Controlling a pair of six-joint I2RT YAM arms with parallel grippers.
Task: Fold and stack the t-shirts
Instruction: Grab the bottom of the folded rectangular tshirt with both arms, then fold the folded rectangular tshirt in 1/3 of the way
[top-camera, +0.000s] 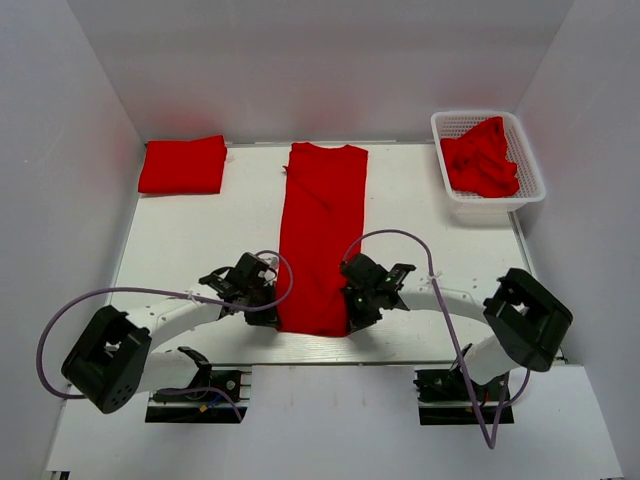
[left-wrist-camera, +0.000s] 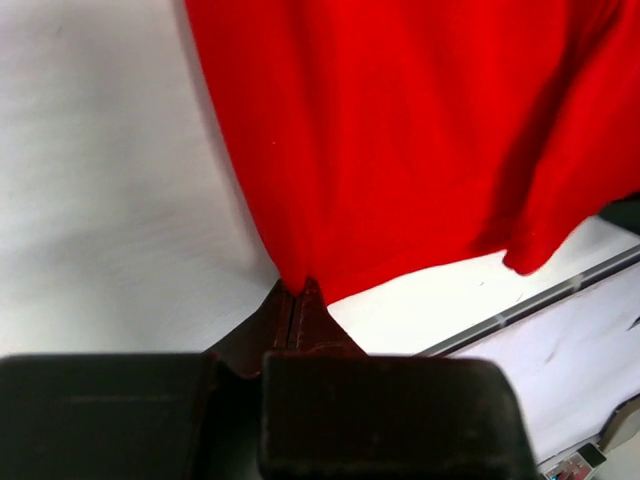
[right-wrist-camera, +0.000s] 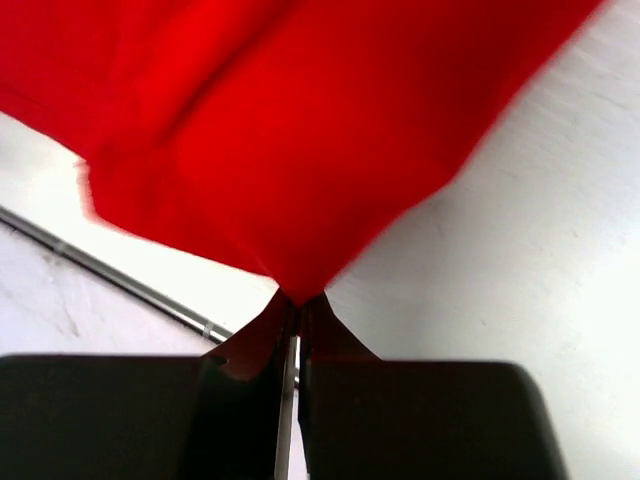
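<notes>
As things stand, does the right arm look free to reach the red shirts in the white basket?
Probably not yet: the right hand is shut on a near corner of the long shirt. Otherwise nothing seems to lie between it and the basket.

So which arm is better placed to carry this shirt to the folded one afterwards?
Probably left: the folded t-shirt lies far left, on that arm's side. Left gripper and right gripper both pinch the long t-shirt.

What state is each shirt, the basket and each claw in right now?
middle t-shirt: folded lengthwise into a long strip.
folded t-shirt: folded, far left corner.
basket t-shirts: crumpled.
basket: upright, holding those.
left gripper: shut on middle t-shirt's near edge.
right gripper: shut on it too.
</notes>
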